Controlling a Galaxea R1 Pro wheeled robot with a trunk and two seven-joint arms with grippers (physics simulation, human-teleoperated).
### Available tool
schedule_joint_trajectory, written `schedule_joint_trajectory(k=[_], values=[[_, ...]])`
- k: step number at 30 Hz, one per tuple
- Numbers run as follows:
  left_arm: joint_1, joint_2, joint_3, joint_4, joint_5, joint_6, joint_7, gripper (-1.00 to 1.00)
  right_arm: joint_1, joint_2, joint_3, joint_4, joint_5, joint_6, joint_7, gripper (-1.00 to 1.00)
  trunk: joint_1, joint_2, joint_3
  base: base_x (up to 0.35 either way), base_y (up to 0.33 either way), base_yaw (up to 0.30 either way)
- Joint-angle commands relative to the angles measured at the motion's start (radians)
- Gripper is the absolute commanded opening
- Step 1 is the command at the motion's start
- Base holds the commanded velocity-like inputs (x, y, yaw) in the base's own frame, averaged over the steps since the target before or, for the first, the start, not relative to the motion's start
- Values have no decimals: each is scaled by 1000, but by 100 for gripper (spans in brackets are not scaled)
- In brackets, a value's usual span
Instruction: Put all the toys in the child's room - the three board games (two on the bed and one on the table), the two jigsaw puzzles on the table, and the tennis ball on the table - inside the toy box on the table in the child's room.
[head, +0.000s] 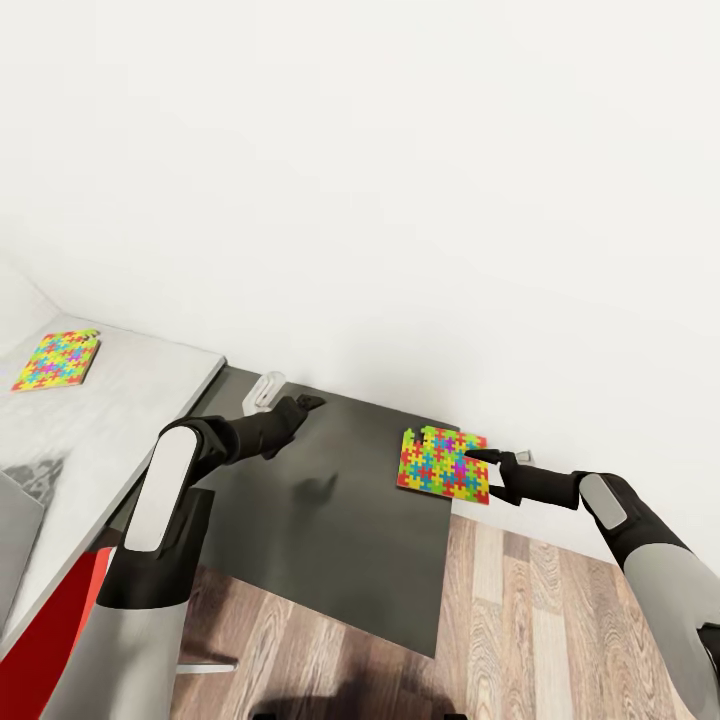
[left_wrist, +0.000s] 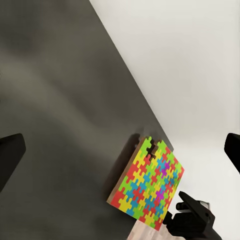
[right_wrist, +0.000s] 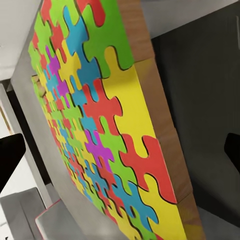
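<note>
Head view: right end effector (head: 492, 470) meets the near edge of a jigsaw puzzle (head: 443, 464) lying flat at the dark cabinet's (head: 330, 530) far corner; left end effector (head: 305, 402) hovers well apart. A second puzzle (head: 57, 360) lies on the table (head: 140, 385).

Left wrist view: fingers spread, empty.

Right wrist view: fingers spread, puzzle between them.

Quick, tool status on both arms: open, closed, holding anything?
Left tool: open, empty, above the dark cabinet top.
Right tool: open, at the edge of the jigsaw puzzle, not yet gripping it.
</note>
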Motion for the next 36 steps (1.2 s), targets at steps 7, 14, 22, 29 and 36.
schedule_joint_trajectory(k=[7, 14, 22, 29, 36], values=[[-1, 0, 0, -1, 9, 1, 10, 100, -1, 7, -3, 0, 7, 1, 5, 100, 0, -1, -1, 0, 0, 0], [-1, -1, 0, -1, 9, 1, 10, 100, -1, 13, 0, 0, 8, -2, 4, 100, 0, -1, -1, 0, 0, 0], [-1, -1, 0, -1, 9, 1, 10, 100, 0, 17, 4, 0, 12, -4, 1, -100, 0, -1, -1, 0, 0, 0], [-1, -1, 0, -1, 9, 1, 10, 100, 0, 18, 10, -2, 15, -6, 2, -100, 0, -1, -1, 0, 0, 0], [-1, -1, 0, -1, 9, 1, 10, 100, 0, 16, 5, -5, 16, -5, 5, -100, 0, -1, -1, 0, 0, 0]])
